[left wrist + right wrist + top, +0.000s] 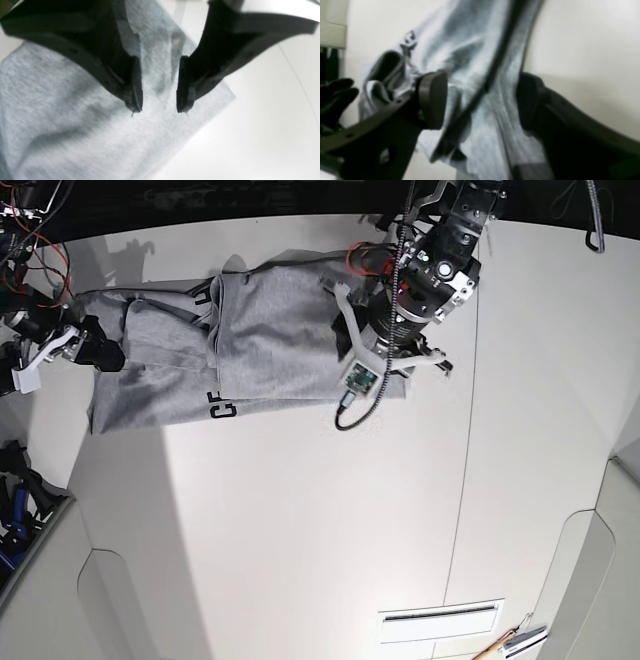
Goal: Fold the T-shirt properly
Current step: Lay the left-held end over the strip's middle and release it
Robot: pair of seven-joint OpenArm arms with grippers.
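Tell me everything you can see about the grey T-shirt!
The T-shirt is light heather-grey, soft-looking knit cloth, lying crumpled and partly folded on the white table. One flap is folded over, and black block letters peek out along its lower edge. The left gripper hangs open over one corner, fingers apart. The right gripper is open too, with wrinkled cloth lying between its pads at the shirt's other end.

T-shirt (270, 345) spread on the desk (300, 520), left pincer (159, 110) above its corner, right pincer (95, 350) at the opposite end
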